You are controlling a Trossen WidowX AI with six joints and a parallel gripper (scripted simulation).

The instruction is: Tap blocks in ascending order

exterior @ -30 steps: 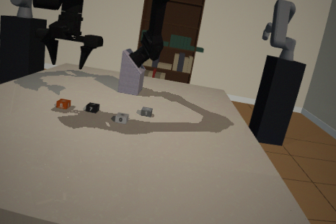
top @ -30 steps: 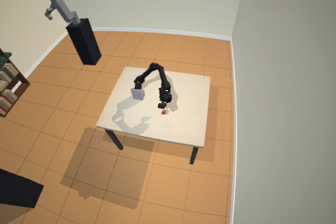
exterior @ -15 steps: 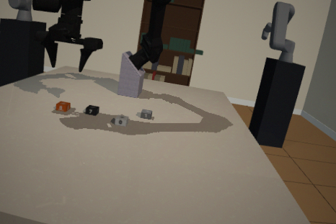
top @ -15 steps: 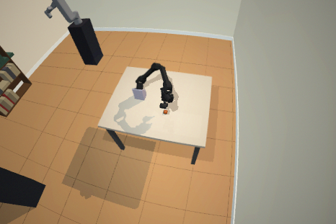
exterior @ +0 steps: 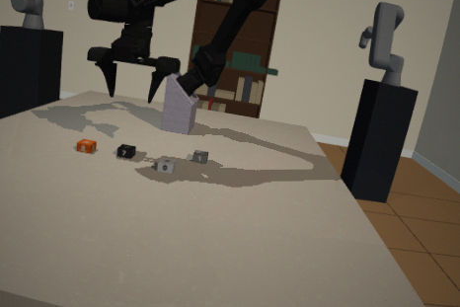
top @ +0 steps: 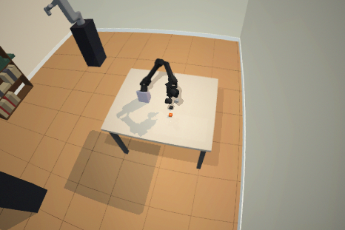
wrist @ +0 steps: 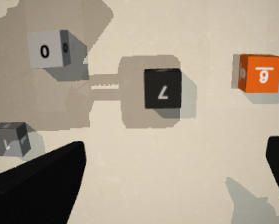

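My gripper point(exterior: 131, 99) point(wrist: 177, 149) is open and empty, high above the table. In the wrist view the black block with a 7 point(top: 171, 107) point(exterior: 126, 151) point(wrist: 162, 90) lies just above the gap between the fingertips. The orange block point(top: 170, 115) point(exterior: 86, 146) point(wrist: 262, 75) is to its right, with a barred digit, 6 or 9. The light grey block with a 0 point(top: 177, 100) point(exterior: 166, 166) point(wrist: 45, 50) is at upper left. The dark grey block with a 1 point(exterior: 199, 157) point(wrist: 10, 139) is at the left edge, near the left finger; the arm hides it in the top view.
A lilac slanted stand point(top: 143, 96) point(exterior: 179, 110) is at the arm's base on the table point(top: 192, 130) point(exterior: 222, 238). The arm's shadow falls across the blocks' area. Pedestals with grey arms and a bookshelf point(exterior: 237, 36) stand away from the table.
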